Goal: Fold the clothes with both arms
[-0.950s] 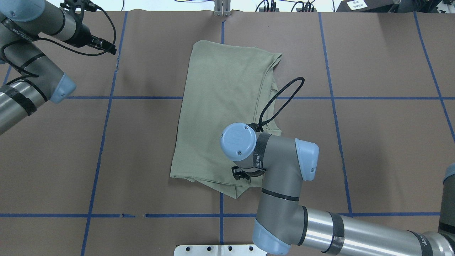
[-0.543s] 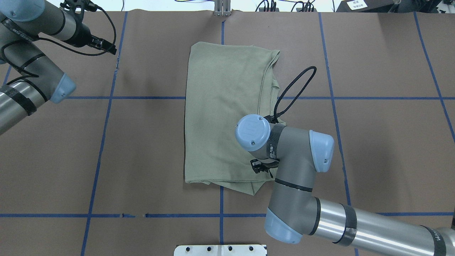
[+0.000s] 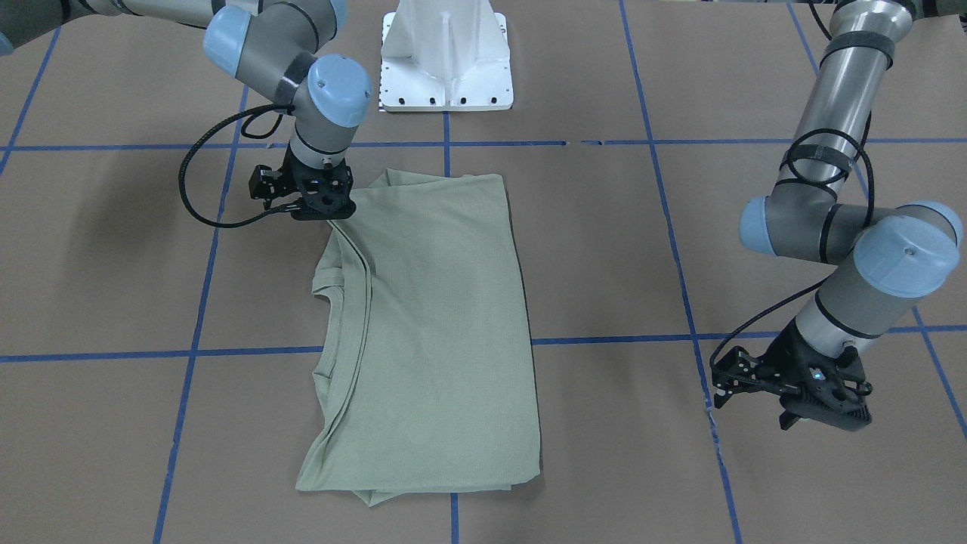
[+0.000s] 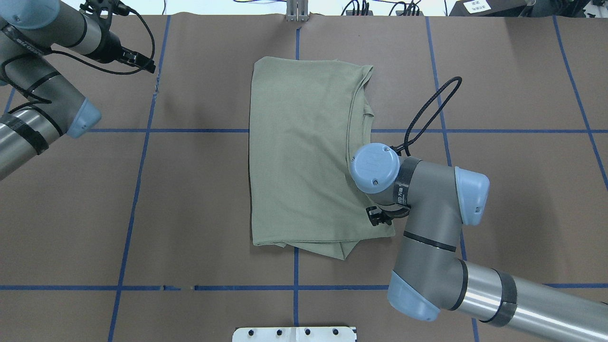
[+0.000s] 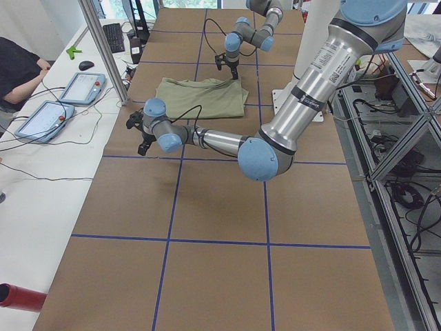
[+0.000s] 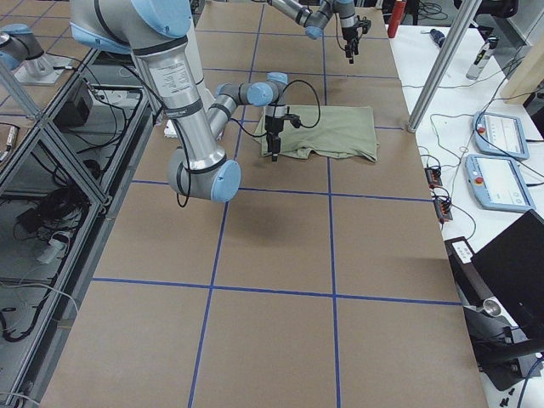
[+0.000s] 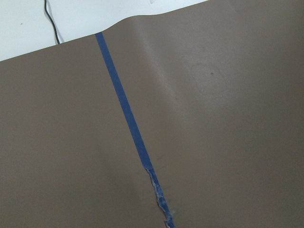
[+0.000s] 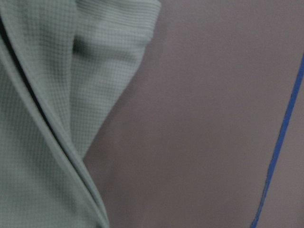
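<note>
At centre frame in the overhead view, the pale sage-green knit shirt [image 4: 299, 156] lies folded on the brown, blue-taped tabletop [image 4: 190, 199], long axis top to bottom, layered edges facing right. The right arm's black hand [image 4: 377, 217] points down over its lower-right corner. The left arm's black hand [image 4: 147, 65] hovers upper left, well apart. The left hand is open; I cannot tell the right hand's opening.

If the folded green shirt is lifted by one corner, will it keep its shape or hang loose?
Probably loose: the knit shirt lies flat in soft layers with a wrinkled corner, so it would likely droop and unfold. It looks thin, so it is likely light. A push would probably bunch the fabric rather than slide it.
</note>
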{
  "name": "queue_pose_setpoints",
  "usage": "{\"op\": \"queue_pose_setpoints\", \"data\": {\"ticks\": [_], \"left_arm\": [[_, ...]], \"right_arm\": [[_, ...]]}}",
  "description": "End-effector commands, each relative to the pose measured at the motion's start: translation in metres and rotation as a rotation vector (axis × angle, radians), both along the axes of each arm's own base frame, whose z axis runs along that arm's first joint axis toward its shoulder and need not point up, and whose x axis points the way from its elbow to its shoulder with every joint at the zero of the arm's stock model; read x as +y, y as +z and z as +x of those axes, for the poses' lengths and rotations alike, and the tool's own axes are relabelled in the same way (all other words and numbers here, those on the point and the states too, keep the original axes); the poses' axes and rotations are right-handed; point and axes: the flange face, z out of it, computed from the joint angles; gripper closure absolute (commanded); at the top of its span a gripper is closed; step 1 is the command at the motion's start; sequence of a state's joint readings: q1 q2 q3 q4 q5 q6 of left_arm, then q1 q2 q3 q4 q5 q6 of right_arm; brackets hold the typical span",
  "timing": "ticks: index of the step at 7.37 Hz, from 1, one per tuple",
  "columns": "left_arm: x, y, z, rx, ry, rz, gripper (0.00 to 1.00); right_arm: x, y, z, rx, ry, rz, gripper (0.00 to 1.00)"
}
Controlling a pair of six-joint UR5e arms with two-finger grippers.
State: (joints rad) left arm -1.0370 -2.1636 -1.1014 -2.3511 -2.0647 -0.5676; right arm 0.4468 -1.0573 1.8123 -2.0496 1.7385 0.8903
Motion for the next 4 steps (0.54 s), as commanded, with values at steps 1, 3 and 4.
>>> {"op": "queue_pose_setpoints", "data": {"ticks": [1, 3, 4], "left_arm": [[0.001, 0.001, 0.0, 0.0, 0.0, 0.0, 0.0], [0.001, 0.001, 0.0, 0.001, -0.001, 0.0, 0.0], [0.001, 0.001, 0.0, 0.001, -0.001, 0.0, 0.0]], "right_arm": [[0.013, 0.009, 0.033, -0.018, 0.031, 0.011, 0.0], [0.001, -0.052, 0.026, -0.166, 0.091, 0.055, 0.0], [-0.011, -0.068, 0.022, -0.291, 0.105, 0.111, 0.0]]}}
